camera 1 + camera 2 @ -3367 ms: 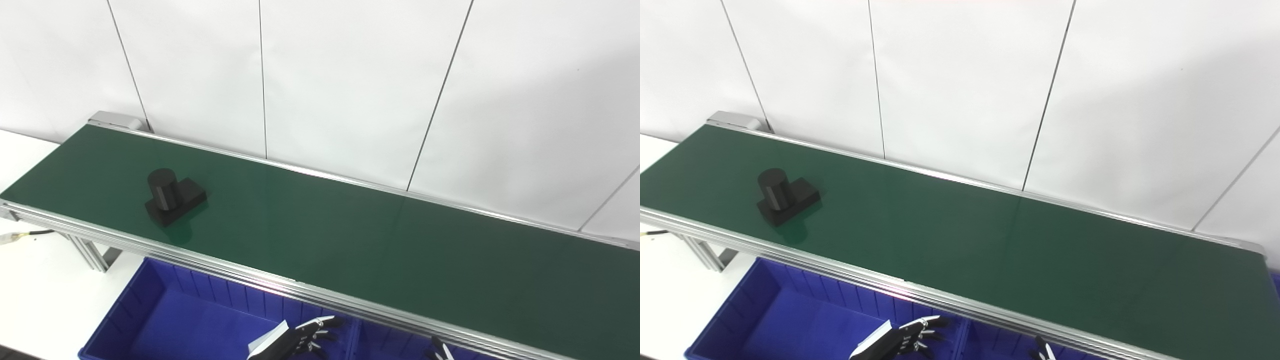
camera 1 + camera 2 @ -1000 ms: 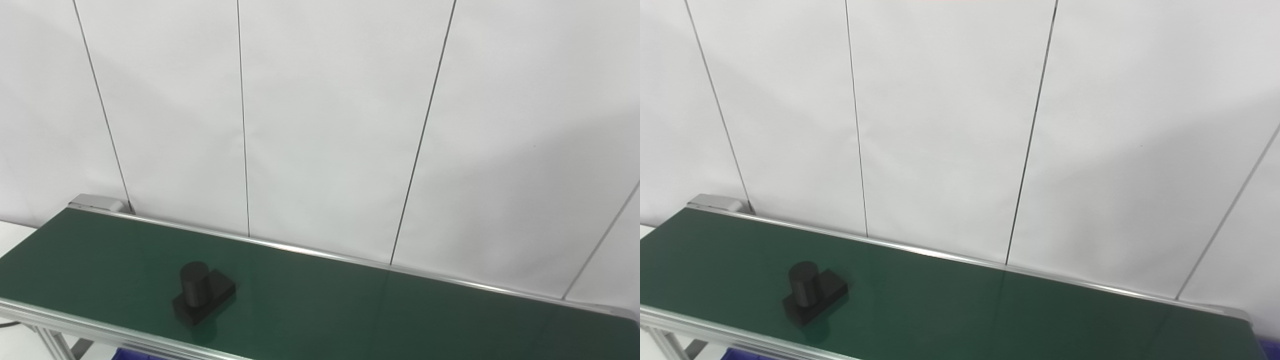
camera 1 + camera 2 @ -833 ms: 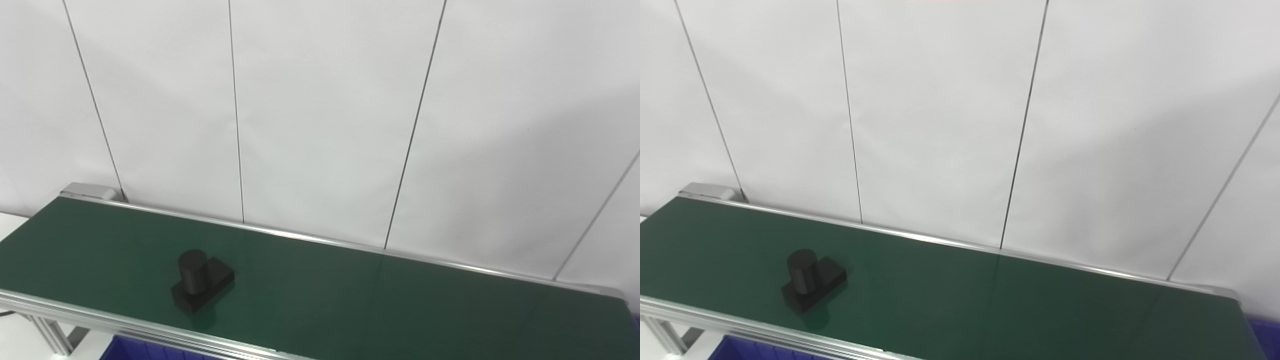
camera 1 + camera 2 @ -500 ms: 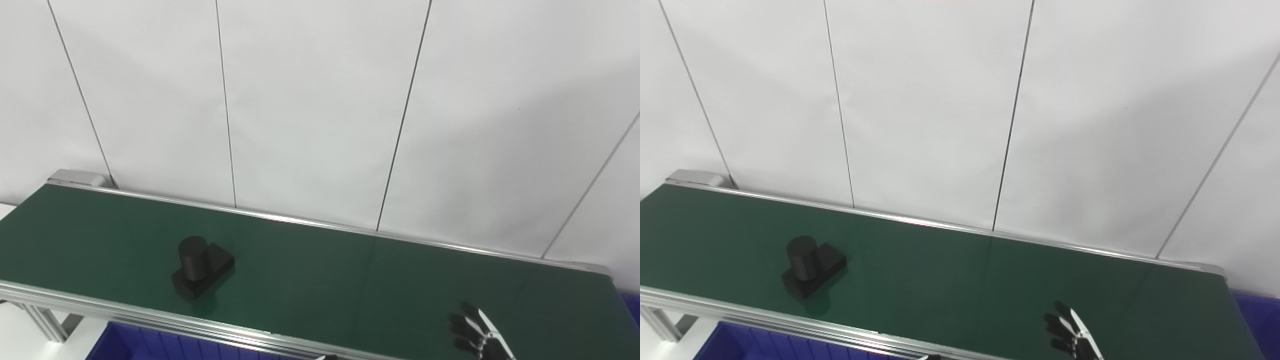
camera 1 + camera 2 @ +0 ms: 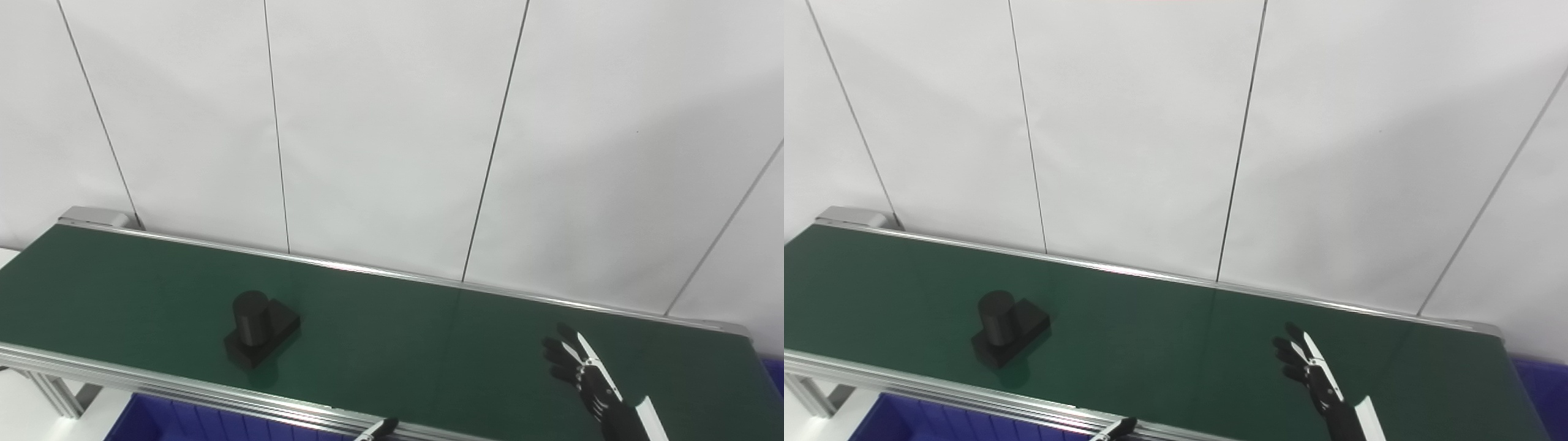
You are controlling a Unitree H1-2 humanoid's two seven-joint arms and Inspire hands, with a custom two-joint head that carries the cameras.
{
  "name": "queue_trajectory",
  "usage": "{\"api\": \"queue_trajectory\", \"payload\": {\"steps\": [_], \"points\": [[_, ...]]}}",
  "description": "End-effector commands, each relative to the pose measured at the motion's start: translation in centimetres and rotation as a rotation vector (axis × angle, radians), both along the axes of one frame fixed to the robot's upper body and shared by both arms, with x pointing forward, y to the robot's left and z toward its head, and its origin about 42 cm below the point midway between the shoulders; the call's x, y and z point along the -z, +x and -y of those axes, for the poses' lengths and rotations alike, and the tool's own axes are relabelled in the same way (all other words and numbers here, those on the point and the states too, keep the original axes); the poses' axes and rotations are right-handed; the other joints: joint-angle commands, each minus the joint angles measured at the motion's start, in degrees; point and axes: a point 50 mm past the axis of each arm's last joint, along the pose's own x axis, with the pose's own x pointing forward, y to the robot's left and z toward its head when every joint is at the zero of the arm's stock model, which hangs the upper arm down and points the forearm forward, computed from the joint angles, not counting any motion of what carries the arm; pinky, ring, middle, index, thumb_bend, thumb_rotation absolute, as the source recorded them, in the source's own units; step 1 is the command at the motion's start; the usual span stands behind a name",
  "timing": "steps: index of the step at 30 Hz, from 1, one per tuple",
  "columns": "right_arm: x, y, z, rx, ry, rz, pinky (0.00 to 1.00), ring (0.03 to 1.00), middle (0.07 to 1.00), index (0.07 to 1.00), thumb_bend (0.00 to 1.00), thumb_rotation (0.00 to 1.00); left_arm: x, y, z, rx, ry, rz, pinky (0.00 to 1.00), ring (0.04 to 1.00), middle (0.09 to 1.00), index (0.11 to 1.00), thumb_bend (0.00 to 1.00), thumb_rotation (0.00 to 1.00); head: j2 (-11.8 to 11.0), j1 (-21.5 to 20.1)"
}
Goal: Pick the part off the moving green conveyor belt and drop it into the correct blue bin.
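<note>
Black against the green conveyor belt (image 5: 380, 343), the part (image 5: 260, 327) sits upright toward eight o'clock in the left eye view, well apart from the right robot hand (image 5: 582, 376), whose fingers are spread over the belt at four o'clock. In the right eye view only a fingertip of the left robot hand (image 5: 1118, 427) shows at six o'clock, so I cannot tell its state, and a blue bin (image 5: 1540, 383) edges in at four o'clock.

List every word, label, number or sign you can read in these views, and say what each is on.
None. No readable text shows on the black part, the green conveyor belt, its aluminium rail, the blue bin, the white wall panels or the right hand.
</note>
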Motion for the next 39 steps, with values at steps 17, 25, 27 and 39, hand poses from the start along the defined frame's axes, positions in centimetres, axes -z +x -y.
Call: {"api": "queue_trajectory", "payload": {"steps": [17,25,27,39], "points": [[-1.4,4.9,-1.3,-0.042,-0.096,-0.036,0.85,0.891,0.915,0.989,0.93,0.32,-0.2,-0.8,-0.9,-0.059,-0.019,0.040,0.83,0.911,0.943,0.953,0.92,0.27,0.3,0.1],[-1.2,8.5,-2.2,-0.079,-0.179,-0.066,0.85,0.892,0.919,0.985,0.92,0.36,0.1,-0.4,-0.6,-0.047,-0.012,0.026,0.84,0.926,0.949,0.943,0.93,0.27,0.7,0.1],[-1.3,9.4,-2.7,-0.086,-0.210,-0.081,0.85,0.897,0.921,0.984,0.93,0.36,0.2,-0.4,-0.5,-0.044,-0.016,0.026,0.85,0.929,0.948,0.939,0.92,0.25,1.0,0.4],[-1.7,12.6,-6.9,-0.136,-0.352,-0.079,0.82,0.895,0.926,0.974,0.96,0.39,0.3,-0.5,-0.3,-0.019,-0.011,0.021,0.84,0.906,0.944,0.934,0.90,0.23,1.4,0.2]]}}
